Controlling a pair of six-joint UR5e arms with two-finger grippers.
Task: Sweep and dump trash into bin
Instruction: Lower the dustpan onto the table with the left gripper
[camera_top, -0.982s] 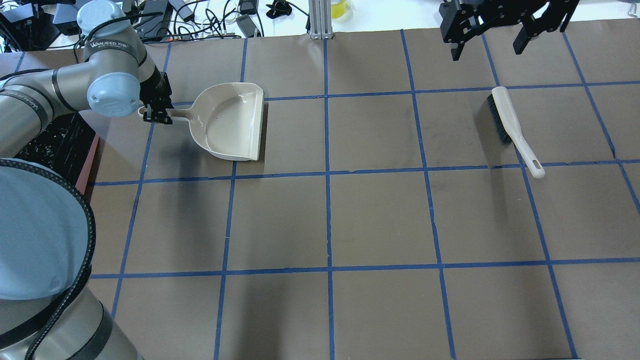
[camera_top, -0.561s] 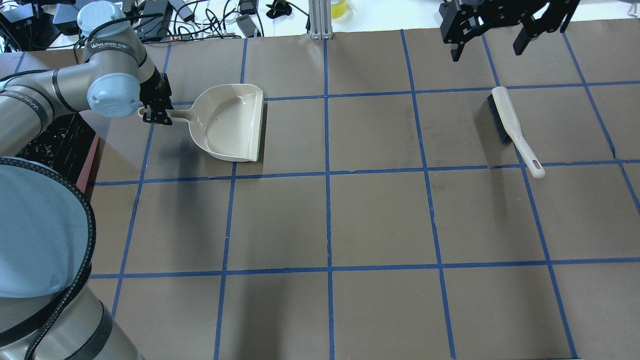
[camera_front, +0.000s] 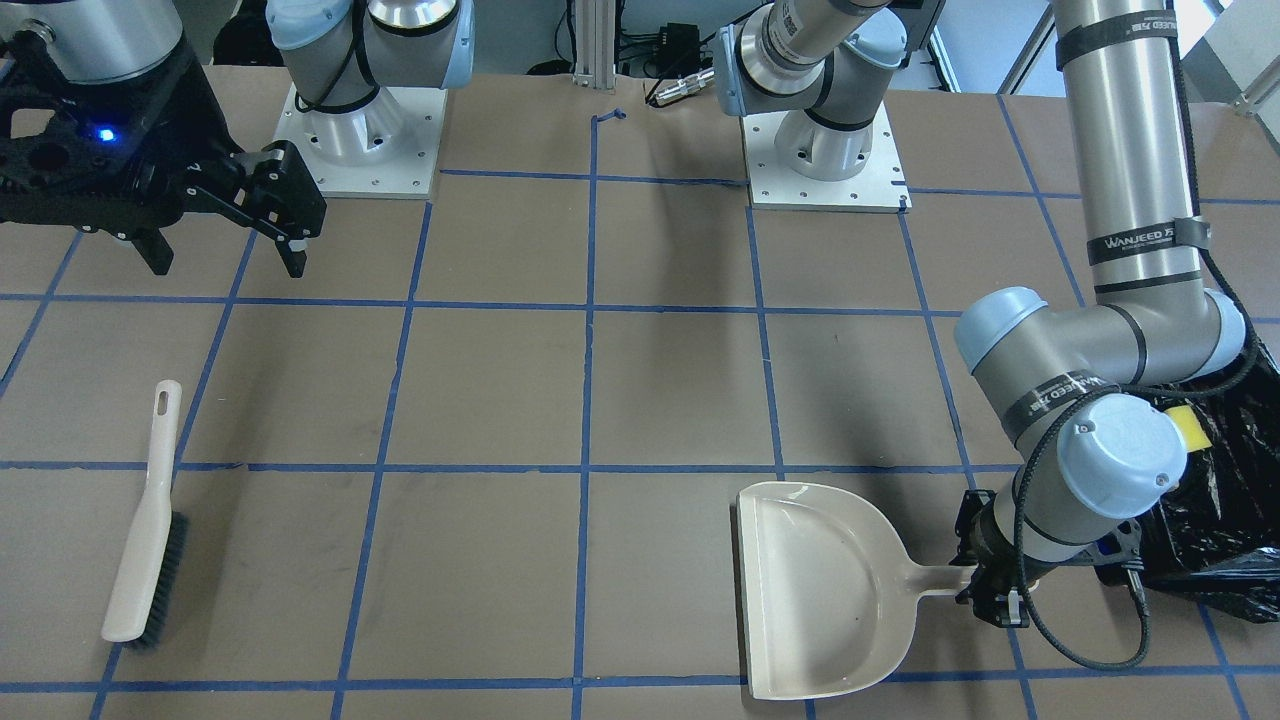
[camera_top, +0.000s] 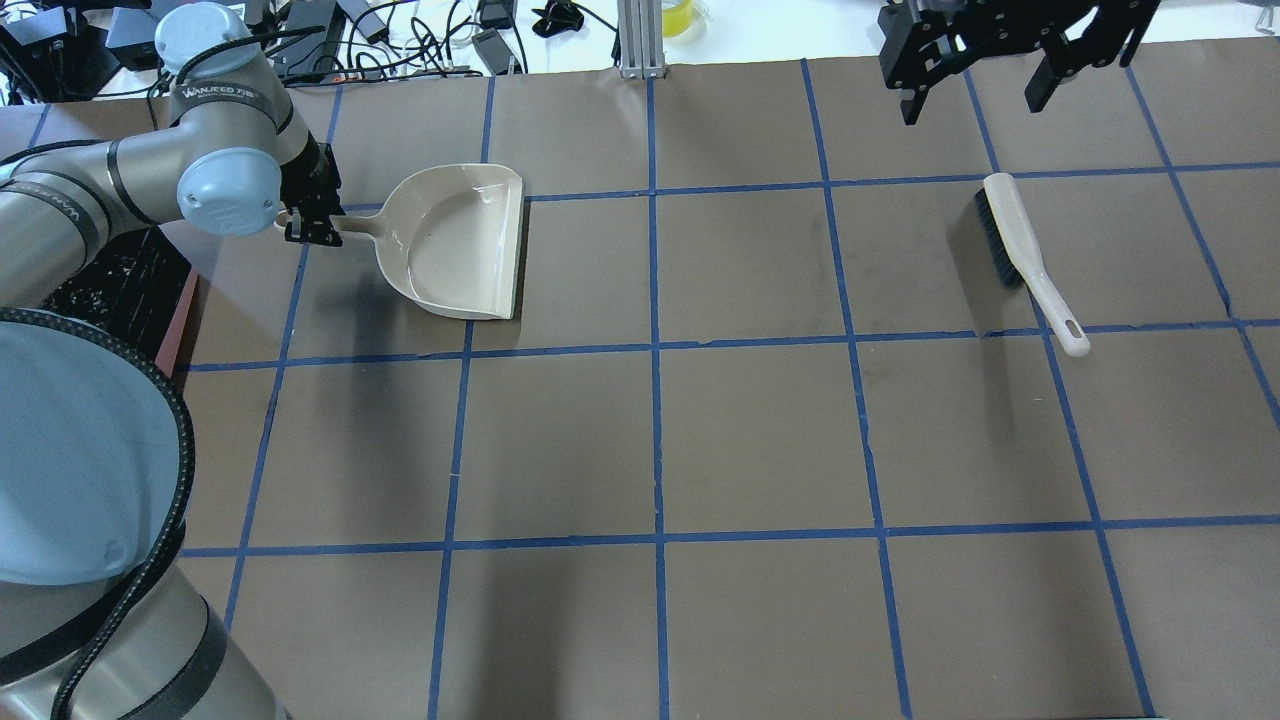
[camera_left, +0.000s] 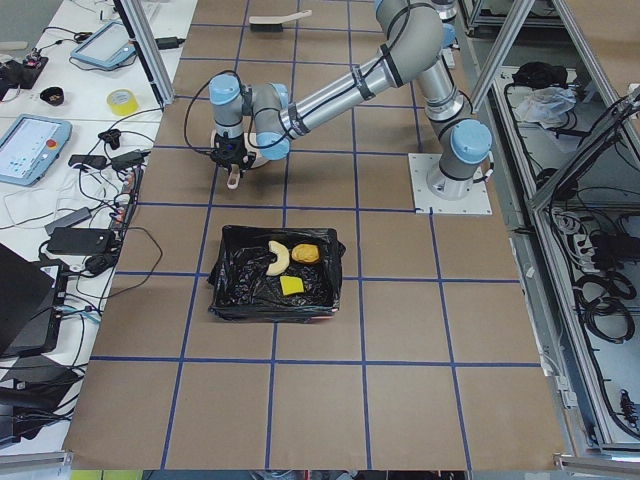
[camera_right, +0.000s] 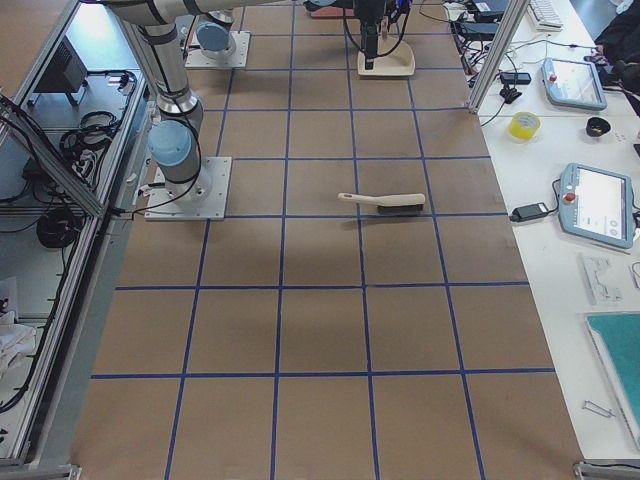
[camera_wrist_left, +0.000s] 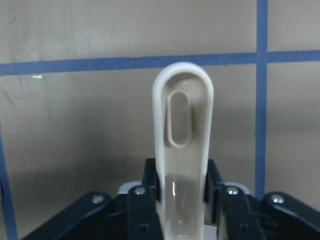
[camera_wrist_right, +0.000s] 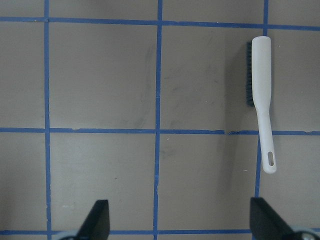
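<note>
Left gripper (camera_top: 312, 222) is clamped on the handle of the beige dustpan (camera_top: 462, 245), which sits empty and seemingly flat on the table (camera_top: 760, 440) at about ten o'clock in the overhead view. Right gripper (camera_top: 975, 98) hangs at one o'clock with its jaws wide apart, holding nothing, just beyond the brush (camera_top: 1008, 232) lying at two o'clock. All three trash pieces (camera_left: 304, 254) lie inside the bin (camera_left: 228, 292), roughly nine o'clock from the dustpan. Sweeping and dumping look finished, and the step in hand appears to be parking the dustpan. Next, the left jaws should part and the arm should lift clear without dragging the handle.
</note>
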